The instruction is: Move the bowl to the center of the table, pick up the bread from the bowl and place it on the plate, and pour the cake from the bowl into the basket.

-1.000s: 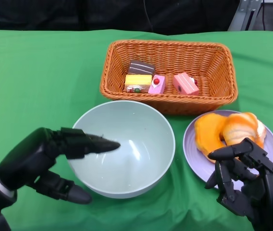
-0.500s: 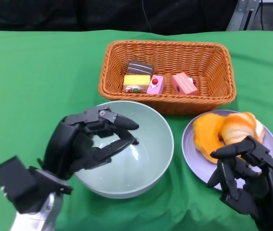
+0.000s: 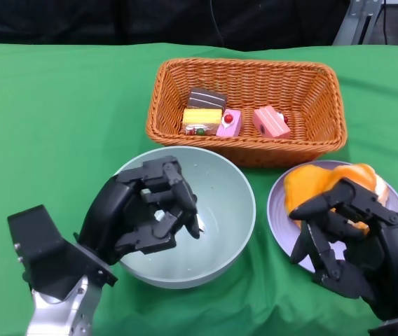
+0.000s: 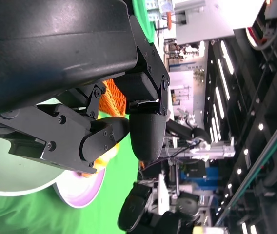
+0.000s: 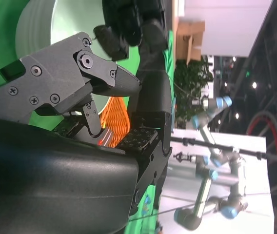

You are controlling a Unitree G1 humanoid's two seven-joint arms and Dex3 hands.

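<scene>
My left hand (image 3: 143, 213): over the near-left rim of the bowl (image 3: 220, 238), fingers (image 3: 174, 185) curled narrow into its hollow, nothing visibly between them; whether they touch the inner wall I cannot tell.

Bowl: pale green, directly under those fingers and stretching to their right; inside bare where visible.

My right hand (image 3: 353, 238): over the near part of the plate (image 3: 277, 203), fingers (image 3: 325, 206) bent but apart, holding nothing.

Plate: lilac, beneath and beyond my right fingers, just beside the bowl.

Bread (image 3: 304, 183): orange pieces lying on the plate, partly hidden behind my right fingers; contact with them I cannot tell.

Basket (image 3: 248, 150): woven, orange-brown, beyond both hands, its near wall close to bowl and plate.

Cake (image 3: 230, 120): four small pieces inside the basket, far from all my fingers.

Green cloth (image 3: 52, 119): covers the table under everything.
</scene>
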